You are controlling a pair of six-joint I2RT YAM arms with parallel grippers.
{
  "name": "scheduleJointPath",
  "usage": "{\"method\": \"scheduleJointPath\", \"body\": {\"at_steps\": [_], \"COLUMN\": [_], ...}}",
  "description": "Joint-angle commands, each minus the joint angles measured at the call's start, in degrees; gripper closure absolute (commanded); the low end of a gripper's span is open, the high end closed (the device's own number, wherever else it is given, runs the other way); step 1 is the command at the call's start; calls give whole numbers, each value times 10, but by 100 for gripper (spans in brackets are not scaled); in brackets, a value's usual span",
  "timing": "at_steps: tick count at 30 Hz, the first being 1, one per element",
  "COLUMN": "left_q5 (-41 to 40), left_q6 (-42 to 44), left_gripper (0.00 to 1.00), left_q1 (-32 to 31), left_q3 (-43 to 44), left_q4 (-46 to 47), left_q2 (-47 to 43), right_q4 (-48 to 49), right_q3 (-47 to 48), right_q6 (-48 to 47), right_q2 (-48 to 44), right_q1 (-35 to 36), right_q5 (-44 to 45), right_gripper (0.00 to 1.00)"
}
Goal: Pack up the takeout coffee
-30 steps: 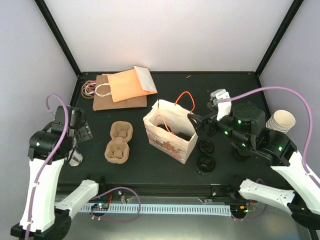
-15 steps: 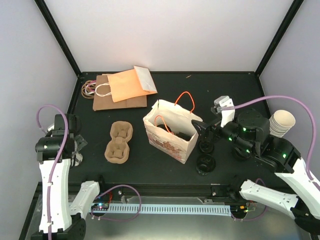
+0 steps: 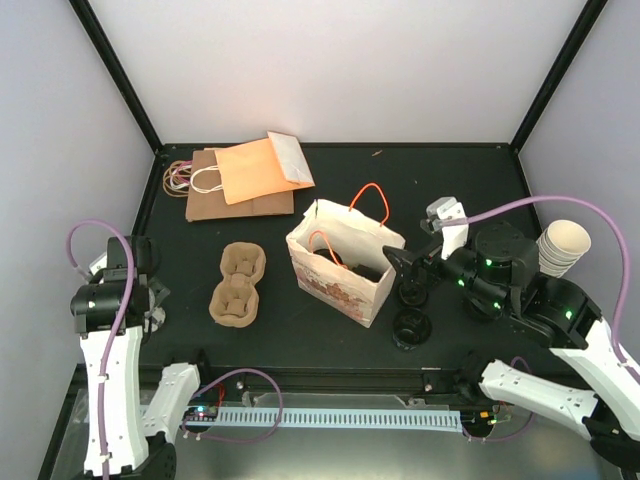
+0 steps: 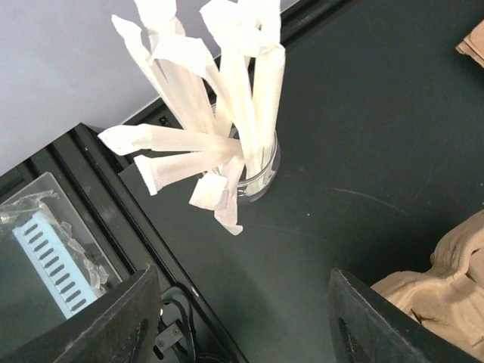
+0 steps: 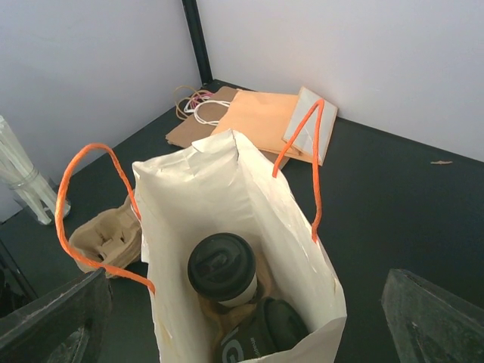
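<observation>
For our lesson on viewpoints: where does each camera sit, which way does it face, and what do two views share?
Top external: above and behind, looking down on the table; left arm and right arm show.
Left wrist: on the left arm, facing down at the straw jar; left tool fingers frame the bottom.
Right wrist: looking down into the white bag; right tool fingers show.
Shared: the bag appears in top and right wrist views.

Left hand (image 4: 238, 302) tilted down, partly spread, empty; right hand (image 5: 246, 291) tilted down, spread wide, empty.
</observation>
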Motion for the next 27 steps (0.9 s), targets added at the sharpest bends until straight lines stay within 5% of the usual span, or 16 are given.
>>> {"method": "scheduleJointPath", "body": {"at_steps": [1,27], "left_q5": [-6,-25], "left_q6": [-7,-8], "left_gripper": [38,54], "left_q1": [15,38], "left_q3": [6,28], "left_q4": [-7,36], "left_q2": [5,80], "right_q4": [11,71], "right_q3": [-19,-73], "right_q6": [0,-5], "right_q2": [-13,-19], "right_q1": [-2,-3], "right_q5": [-8,-40], "right_gripper": [0,0]}}
